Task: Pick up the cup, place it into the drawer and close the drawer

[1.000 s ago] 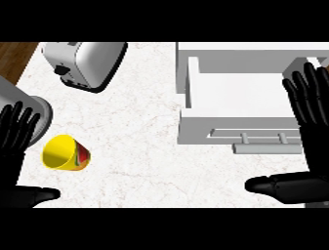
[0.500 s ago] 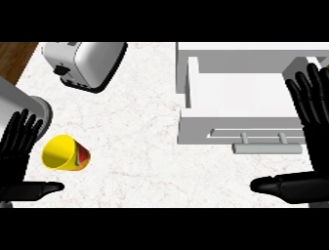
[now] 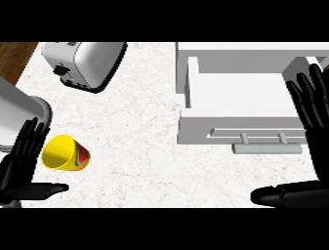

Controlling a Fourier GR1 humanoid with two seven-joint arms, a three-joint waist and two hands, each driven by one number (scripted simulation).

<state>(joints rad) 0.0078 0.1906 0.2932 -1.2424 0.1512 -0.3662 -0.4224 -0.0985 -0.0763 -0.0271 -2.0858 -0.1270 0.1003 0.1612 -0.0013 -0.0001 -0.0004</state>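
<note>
Left hand (image 3: 19,168) now nearer, fingers straight, just left of yellow cup (image 3: 64,154).

One yellow cup (image 3: 64,154) with a red and green patch on its side stands upright at the near left of the white marbled counter (image 3: 138,146). One silver toaster (image 3: 84,63) with a black end panel sits at the far left. One white open drawer (image 3: 242,105) stands at the right, with one pale bar handle (image 3: 264,141) along its near front. One large grey cylinder (image 3: 5,114) shows at the left edge, only partly in view. Two black robot hands show: the left hand (image 3: 19,173) at the near left just beside the cup, and the right hand (image 3: 325,132) at the right edge.
</note>
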